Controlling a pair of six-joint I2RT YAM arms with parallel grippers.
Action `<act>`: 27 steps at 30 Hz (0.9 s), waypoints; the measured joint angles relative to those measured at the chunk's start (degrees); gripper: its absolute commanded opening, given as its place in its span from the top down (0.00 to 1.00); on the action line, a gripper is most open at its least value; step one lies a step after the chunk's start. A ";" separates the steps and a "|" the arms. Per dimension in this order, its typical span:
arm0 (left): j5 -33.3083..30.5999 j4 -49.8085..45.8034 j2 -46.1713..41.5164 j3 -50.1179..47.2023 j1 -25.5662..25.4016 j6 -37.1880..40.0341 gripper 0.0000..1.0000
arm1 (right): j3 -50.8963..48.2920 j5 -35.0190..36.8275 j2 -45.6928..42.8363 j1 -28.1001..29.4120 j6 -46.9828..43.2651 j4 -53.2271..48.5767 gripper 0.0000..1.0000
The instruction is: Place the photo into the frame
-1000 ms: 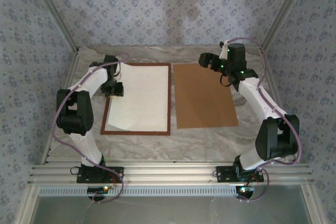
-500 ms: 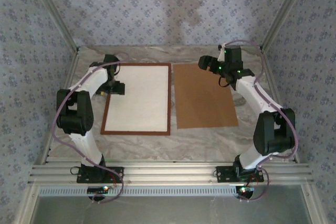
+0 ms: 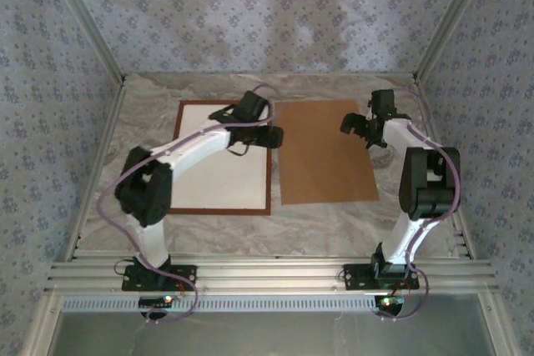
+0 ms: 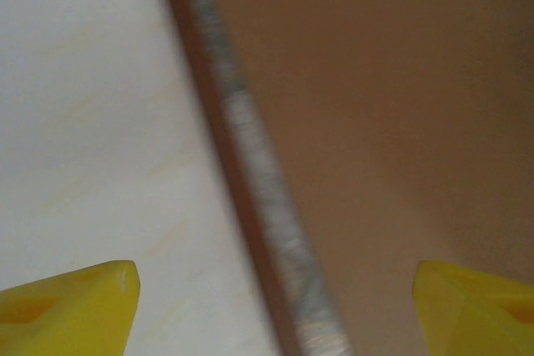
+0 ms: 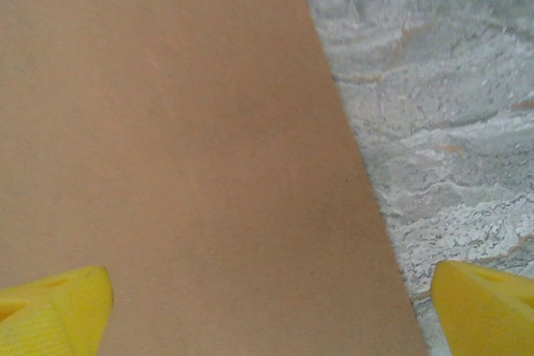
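**Top camera:** The frame [image 3: 225, 211] lies flat on the marbled tabletop [image 3: 334, 223], its long axis running from the robot's side toward the far wall. The photo [image 3: 221, 179] rests inside its rails, parallel to them and plain white side up. The print is judged to face down, and which end is its top cannot be told. A brown backing board [image 3: 325, 164] lies just beside the frame on the right. The left end effector [image 3: 271, 135] hovers over the frame's right rail, and the right end effector [image 3: 355, 125] hangs above the board's far right part.

**Left wrist camera:** The left end effector [image 4: 271, 310] is spread wide and empty, straddling the frame [image 4: 225, 156] between photo [image 4: 83, 122] and board [image 4: 400, 122].

**Right wrist camera:** The right end effector [image 5: 267, 314] is likewise agape and holds nothing. It is poised over the board [image 5: 183, 139] near its edge with the tabletop [image 5: 450, 122].

The photo looks seated, so the insertion seems essentially done. Closing it in with the board would likely come next, and that calls for catching a thin edge lying flush on the tabletop.
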 measured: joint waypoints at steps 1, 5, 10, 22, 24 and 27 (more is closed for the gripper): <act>0.11 -0.11 2.95 3.08 -1.01 -0.76 0.16 | 0.92 0.42 1.09 0.17 -0.72 -1.07 0.00; -0.17 -2.29 12.76 12.94 -2.95 -2.38 0.16 | 4.96 2.10 4.15 0.83 -3.43 -4.87 0.00; -0.39 -6.40 20.02 20.44 -3.93 -3.26 0.16 | 6.23 2.62 5.44 1.33 -4.90 -6.01 0.00; -2.56 -12.72 26.86 28.13 -3.17 -3.23 0.15 | 6.29 2.95 6.88 1.60 -5.29 -6.19 0.00; -2.97 -12.87 27.08 28.13 -2.69 -3.21 0.15 | 6.29 2.95 6.88 1.60 -5.29 -6.19 0.00; -4.07 -13.14 27.08 28.13 -1.90 -3.17 0.15 | 6.29 2.95 6.88 1.60 -5.29 -6.21 0.00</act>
